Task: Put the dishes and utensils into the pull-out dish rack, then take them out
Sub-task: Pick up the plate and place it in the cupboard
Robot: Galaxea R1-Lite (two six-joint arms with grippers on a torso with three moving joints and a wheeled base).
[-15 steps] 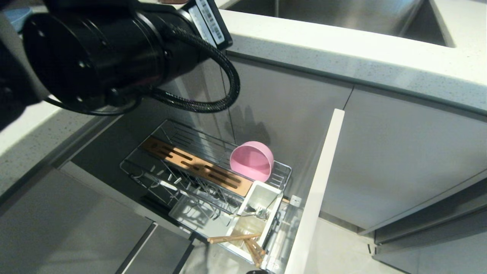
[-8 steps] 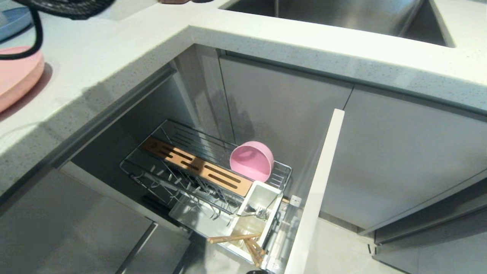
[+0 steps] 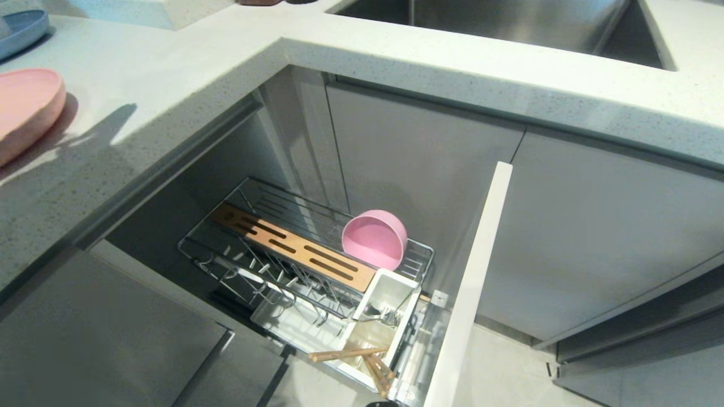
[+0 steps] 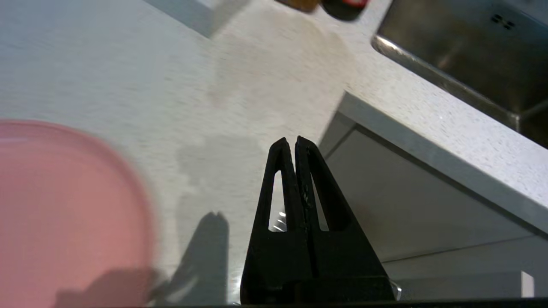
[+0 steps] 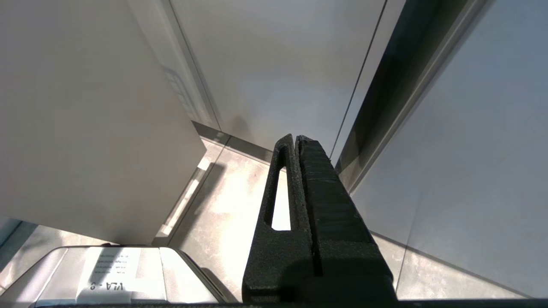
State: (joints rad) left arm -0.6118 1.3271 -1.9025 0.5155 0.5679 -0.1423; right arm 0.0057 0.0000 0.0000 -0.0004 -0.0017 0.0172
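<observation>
A matte pink plate lies flat on the counter at the head view's upper-left edge. Lower centre, the chrome wire pull-out dish rack stands drawn out; a light pink bowl rests tipped on its side behind the slotted wooden board. Wooden chopsticks and a silver fork sit in the white caddy.
</observation>
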